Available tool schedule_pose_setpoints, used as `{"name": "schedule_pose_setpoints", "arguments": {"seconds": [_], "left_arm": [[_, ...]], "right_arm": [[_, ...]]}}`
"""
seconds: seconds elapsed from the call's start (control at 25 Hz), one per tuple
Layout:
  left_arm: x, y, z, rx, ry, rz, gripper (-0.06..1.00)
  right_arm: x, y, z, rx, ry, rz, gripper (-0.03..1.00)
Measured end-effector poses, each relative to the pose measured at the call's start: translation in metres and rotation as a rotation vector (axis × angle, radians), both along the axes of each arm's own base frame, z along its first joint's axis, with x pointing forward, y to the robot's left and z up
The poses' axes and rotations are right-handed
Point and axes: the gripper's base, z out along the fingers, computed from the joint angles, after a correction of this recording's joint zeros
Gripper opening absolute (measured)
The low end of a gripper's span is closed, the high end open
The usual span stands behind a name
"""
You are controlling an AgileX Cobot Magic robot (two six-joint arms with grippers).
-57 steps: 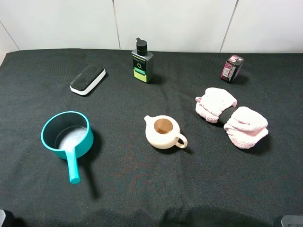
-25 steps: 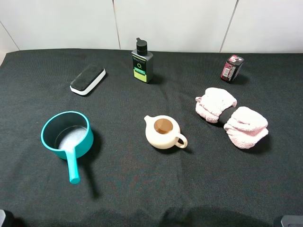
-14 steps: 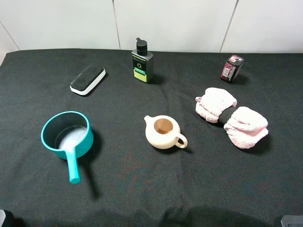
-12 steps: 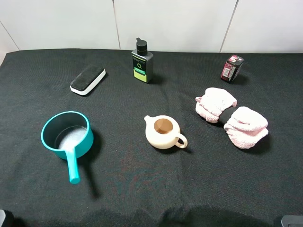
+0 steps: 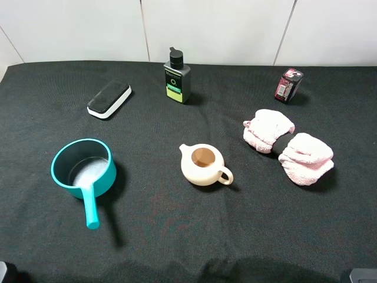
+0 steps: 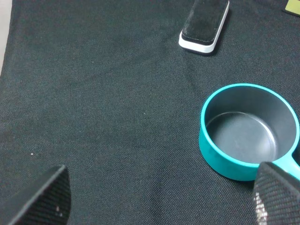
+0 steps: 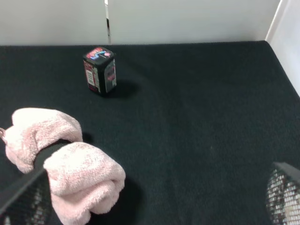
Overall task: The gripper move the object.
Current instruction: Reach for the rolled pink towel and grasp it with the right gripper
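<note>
Pink towel [image 5: 288,146] at right middle of the high view on black cloth [image 5: 147,236], teapot [image 5: 203,165] to its left, small box [image 5: 288,84] above it, right gripper [image 7: 154,194] spread wide, towel well apart ahead of it, toward one finger, left gripper [image 6: 159,197] likewise spread, teal pan [image 6: 220,157] ahead

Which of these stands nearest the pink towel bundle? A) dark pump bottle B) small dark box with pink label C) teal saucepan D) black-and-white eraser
B: the small dark box stands just behind the pink towel bundle, apart from it; the other three lie much farther left.
</note>
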Motion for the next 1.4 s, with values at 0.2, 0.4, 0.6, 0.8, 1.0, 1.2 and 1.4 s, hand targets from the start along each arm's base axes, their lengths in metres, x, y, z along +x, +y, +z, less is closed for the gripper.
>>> {"name": "schedule_pose_setpoints", "arguments": {"seconds": [0.2,0.4,0.6,0.8,1.0,1.2,1.4], "left_arm": [[0.0,0.0,0.0,0.0,0.0,0.0,0.82],[0.0,0.0,0.0,0.0,0.0,0.0,0.82],[0.0,0.0,0.0,0.0,0.0,0.0,0.82],[0.0,0.0,0.0,0.0,0.0,0.0,0.82],[0.0,0.0,0.0,0.0,0.0,0.0,0.82],[0.0,0.0,0.0,0.0,0.0,0.0,0.82],[0.0,0.0,0.0,0.0,0.0,0.0,0.82]], "right_arm": [[0.023,0.0,0.006,-0.034,0.136,0.018,0.69],[0.052,0.0,0.021,-0.073,0.256,0.048,0.69],[0.088,0.0,0.033,-0.115,0.348,0.089,0.69],[0.129,0.001,0.037,-0.147,0.471,0.139,0.69],[0.169,0.003,0.037,-0.158,0.561,0.197,0.69],[0.205,0.004,0.024,-0.178,0.659,0.247,0.69],[0.232,0.005,0.004,-0.16,0.738,0.273,0.69]]}}
